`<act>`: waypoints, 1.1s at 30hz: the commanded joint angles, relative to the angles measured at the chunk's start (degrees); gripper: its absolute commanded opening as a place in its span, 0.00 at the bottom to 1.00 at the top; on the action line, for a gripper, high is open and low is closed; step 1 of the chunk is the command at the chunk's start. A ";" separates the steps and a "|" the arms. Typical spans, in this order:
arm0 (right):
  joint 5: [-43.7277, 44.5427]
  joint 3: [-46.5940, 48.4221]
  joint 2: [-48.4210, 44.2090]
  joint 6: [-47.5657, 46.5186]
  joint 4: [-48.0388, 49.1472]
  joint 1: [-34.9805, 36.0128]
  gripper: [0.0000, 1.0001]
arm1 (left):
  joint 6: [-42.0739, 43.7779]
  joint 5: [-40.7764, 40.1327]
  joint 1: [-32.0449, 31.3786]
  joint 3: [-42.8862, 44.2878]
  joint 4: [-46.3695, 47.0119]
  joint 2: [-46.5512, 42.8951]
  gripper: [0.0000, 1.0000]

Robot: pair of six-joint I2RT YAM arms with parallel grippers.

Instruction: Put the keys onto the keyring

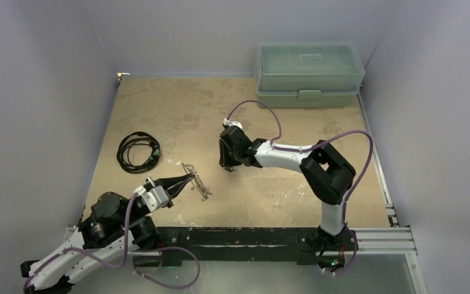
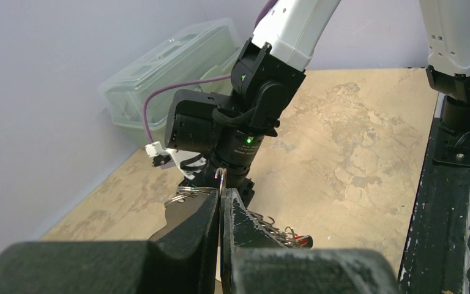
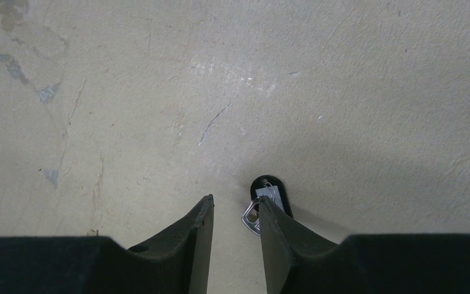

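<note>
Right wrist shows the right gripper (image 3: 235,214) spread open at the dark-headed key (image 3: 268,195), pickup pending, left gripper (image 2: 221,199) clamping the keyring (image 2: 269,228); next likely needs centring, then a pinch.

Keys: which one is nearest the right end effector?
The dark-headed key, lying beside the right end effector's fingertip; the red-headed key lies by the keyring.

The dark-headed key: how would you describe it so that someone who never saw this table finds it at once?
Find the green lidded box at the table's far edge, then come nearer to the right gripper, pointing down near the table's middle. The dark-headed key lies flat on the table at its fingertip; its black oval head and its place apart from the keyring mark it.
</note>
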 commanded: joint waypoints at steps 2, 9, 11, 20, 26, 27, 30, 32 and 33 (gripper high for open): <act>2.81 1.98 -4.76 -0.17 -1.15 0.12 0.37 | -1.36 0.36 0.32 0.15 3.78 -0.39 0.00; 5.94 3.30 -2.74 0.03 -3.59 0.12 0.37 | -1.42 0.45 0.32 0.10 3.78 -0.38 0.00; 6.10 3.60 -1.61 0.01 -3.70 0.12 0.36 | -1.42 0.45 0.32 0.09 3.78 -0.32 0.00; 8.01 4.53 2.28 -0.34 -3.99 0.12 0.27 | -1.53 0.53 0.32 0.12 3.81 -0.19 0.00; 7.54 4.66 3.59 -0.49 -3.63 0.12 0.14 | -1.56 0.53 0.32 0.11 3.84 -0.28 0.00; 7.54 4.66 3.76 -0.56 -3.81 0.12 0.11 | -1.52 0.53 0.32 0.13 3.84 -0.31 0.00; 7.84 4.75 3.99 -1.01 -4.37 0.12 0.00 | -1.56 0.53 0.32 0.01 3.87 -0.44 0.00; 7.93 4.58 3.88 -1.40 -4.43 0.12 0.00 | -1.51 0.48 0.32 0.07 3.83 -0.52 0.00; 8.14 4.37 3.56 -1.68 -4.32 0.12 0.00 | -1.52 0.45 0.32 0.01 3.87 -0.53 0.00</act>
